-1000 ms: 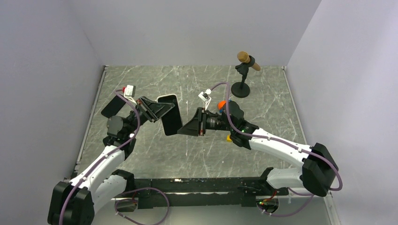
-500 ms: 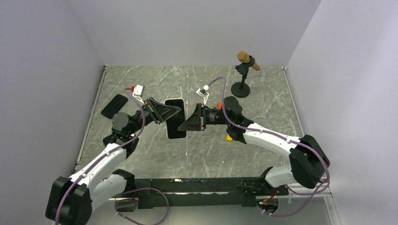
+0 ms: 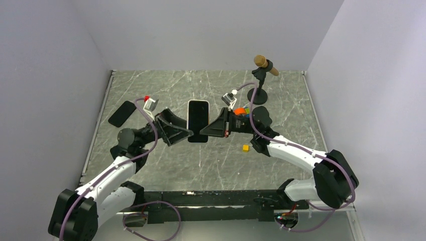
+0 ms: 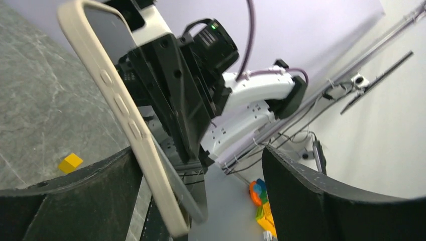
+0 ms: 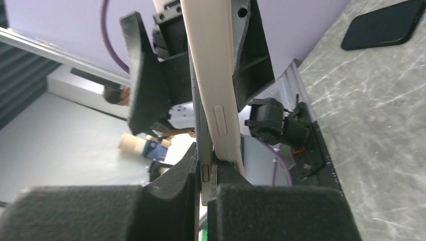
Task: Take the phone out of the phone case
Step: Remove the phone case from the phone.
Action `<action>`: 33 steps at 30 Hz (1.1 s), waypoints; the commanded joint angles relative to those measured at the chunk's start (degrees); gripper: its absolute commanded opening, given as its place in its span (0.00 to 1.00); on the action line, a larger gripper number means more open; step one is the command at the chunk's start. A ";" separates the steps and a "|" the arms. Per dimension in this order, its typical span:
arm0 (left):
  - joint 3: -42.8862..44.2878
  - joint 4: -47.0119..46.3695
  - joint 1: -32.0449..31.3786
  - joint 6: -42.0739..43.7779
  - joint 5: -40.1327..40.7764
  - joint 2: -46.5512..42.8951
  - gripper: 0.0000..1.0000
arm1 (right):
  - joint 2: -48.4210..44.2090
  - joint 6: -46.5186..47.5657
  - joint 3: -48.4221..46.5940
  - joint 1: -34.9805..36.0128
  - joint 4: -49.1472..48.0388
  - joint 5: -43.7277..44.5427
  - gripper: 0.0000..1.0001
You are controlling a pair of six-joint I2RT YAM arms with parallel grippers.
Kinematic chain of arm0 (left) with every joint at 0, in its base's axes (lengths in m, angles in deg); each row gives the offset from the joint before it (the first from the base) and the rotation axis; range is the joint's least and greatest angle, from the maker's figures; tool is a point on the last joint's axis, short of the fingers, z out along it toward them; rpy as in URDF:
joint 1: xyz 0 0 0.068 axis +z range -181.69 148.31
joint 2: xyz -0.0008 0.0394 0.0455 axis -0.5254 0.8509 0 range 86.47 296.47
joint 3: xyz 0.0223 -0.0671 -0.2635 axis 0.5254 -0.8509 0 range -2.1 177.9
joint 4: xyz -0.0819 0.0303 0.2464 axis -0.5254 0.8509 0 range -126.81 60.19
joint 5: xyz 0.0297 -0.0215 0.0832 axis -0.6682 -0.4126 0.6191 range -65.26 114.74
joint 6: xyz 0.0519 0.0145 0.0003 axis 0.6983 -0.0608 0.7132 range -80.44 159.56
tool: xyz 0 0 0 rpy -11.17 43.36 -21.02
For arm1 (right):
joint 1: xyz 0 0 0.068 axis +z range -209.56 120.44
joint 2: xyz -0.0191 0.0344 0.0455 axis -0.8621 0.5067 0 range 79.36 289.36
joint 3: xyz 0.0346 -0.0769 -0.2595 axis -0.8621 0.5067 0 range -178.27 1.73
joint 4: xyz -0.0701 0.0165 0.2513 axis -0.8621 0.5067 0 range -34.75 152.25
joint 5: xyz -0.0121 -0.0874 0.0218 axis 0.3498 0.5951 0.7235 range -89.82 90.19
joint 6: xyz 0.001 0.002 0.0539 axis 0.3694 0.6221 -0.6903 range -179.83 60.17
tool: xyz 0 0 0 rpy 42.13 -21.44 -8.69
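Phone (image 3: 198,120) up in the air over the middle of the table (image 3: 166,85), dark screen turned towards the overhead camera. It sits inside its cream phone case (image 3: 198,101), the pale rim running round the far end and sides of the glass.

Right gripper (image 3: 203,133) has it. Coming in from the right, it bites the near right corner of the case. The right wrist view shows the two black fingers (image 5: 125,211) squeezed together on the cream edge, with a thin grey strip carrying a small button caught in the same pinch. Whether that strip is the phone's own side, I can't tell.

Left gripper (image 3: 187,135) sits at the near left corner, opposite its partner, and its fingers (image 4: 311,191) are spread wide. In the left wrist view the case's edge, with three button bumps, slants down between them. It runs close to one finger and well apart from the other, and contact with the close one can't be made out.

Over at the left edge of the table, a flat black slab (image 3: 122,113) lies by itself, well apart from both grippers. A small yellow block (image 3: 245,147) rests on the table to the right of the phone. A microphone (image 3: 265,64) on a round-footed stand is at the far right of the table.
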 commanded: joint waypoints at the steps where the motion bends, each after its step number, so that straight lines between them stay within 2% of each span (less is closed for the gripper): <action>1: -4.06 -14.10 0.40 -0.05 -5.32 -3.19 0.89 | -1.59 -13.29 1.64 -1.53 -19.47 -2.16 0.00; 6: -6.61 -15.78 1.17 2.31 -7.73 -5.00 0.82 | -1.61 -15.17 1.87 -1.99 -22.74 -3.58 0.00; 11: -6.11 -16.33 1.17 2.38 -9.56 -5.32 0.64 | -0.98 -17.65 1.65 -1.70 -27.40 -4.51 0.00; 20: -4.11 -7.57 0.91 6.03 -8.09 -6.12 0.52 | -0.05 -15.42 -0.09 1.20 -25.79 -4.11 0.00; 24: -2.55 -0.07 0.90 10.08 -7.00 -7.12 0.41 | 0.13 -14.98 -0.38 2.09 -25.77 -4.02 0.00; 33: 4.30 30.87 0.38 25.37 -0.57 -8.10 0.09 | -0.96 -7.54 -1.53 3.28 -16.21 -3.73 0.00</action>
